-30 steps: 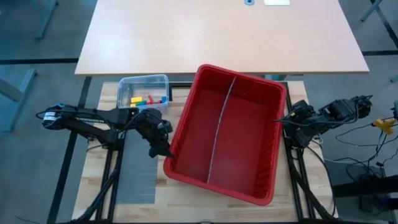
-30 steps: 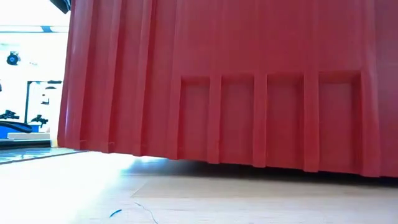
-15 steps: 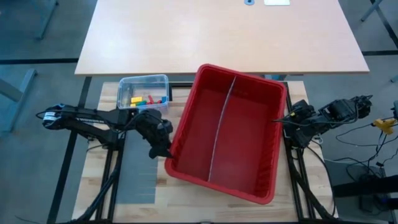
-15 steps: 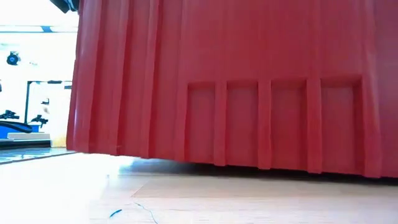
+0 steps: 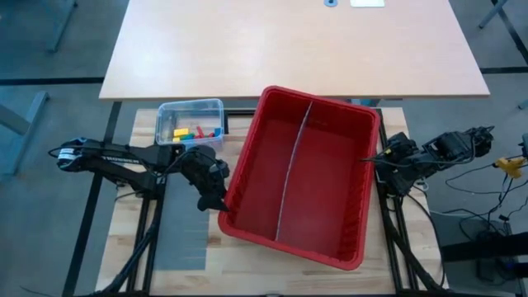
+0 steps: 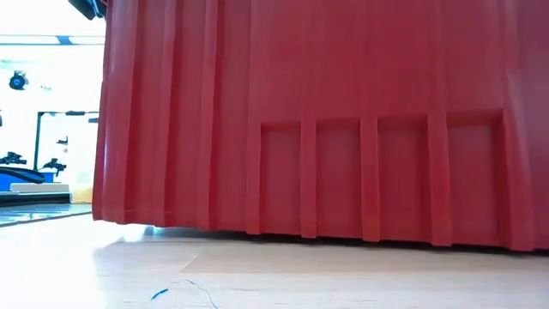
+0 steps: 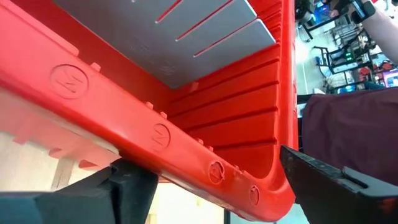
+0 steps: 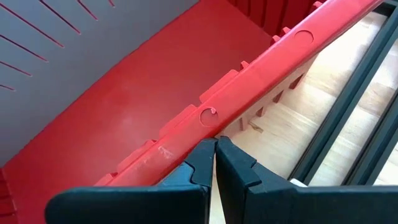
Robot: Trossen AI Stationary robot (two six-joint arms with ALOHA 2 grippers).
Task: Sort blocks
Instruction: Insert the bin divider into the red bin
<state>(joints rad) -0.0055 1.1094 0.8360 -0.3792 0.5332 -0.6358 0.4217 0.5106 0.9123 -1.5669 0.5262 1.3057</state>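
Note:
The blocks (image 5: 191, 131), red, yellow, green and blue, lie in a small clear tub (image 5: 168, 110) at the table's far left. A big red bin (image 5: 330, 206) stands mid-table, and its near wall (image 6: 326, 120) fills the low view. A grey divider panel (image 5: 294, 169) splits the bin. My left gripper (image 5: 216, 198) (image 7: 208, 165) is open at the bin's near left corner, one finger outside the rim (image 7: 161, 134) and one inside. My right gripper (image 5: 378, 159) (image 8: 214, 146) is shut at the outer edge of the bin's right rim (image 8: 249, 81). My left gripper's fingers stand on either side of the bin's left rim. The outer finger (image 7: 127, 183) sits close under the rim's lip, and I cannot tell whether it touches. My right gripper's shut tips point slanting down from the table's right at the rim's outer edge (image 8: 208, 118); whether they touch I cannot tell.
A large light wooden table (image 5: 289, 41) stands beyond the work table's far edge. A grey mat (image 5: 181, 239) lies at the near left. Cables and gear (image 5: 495, 214) sit off the right side. Bare wood (image 6: 257, 275) runs in front of the bin.
The bin's near left part, which stood raised and tilted, has sunk toward the table and shifted a little sideways in the low view. Both arms have kept their places at the rim.

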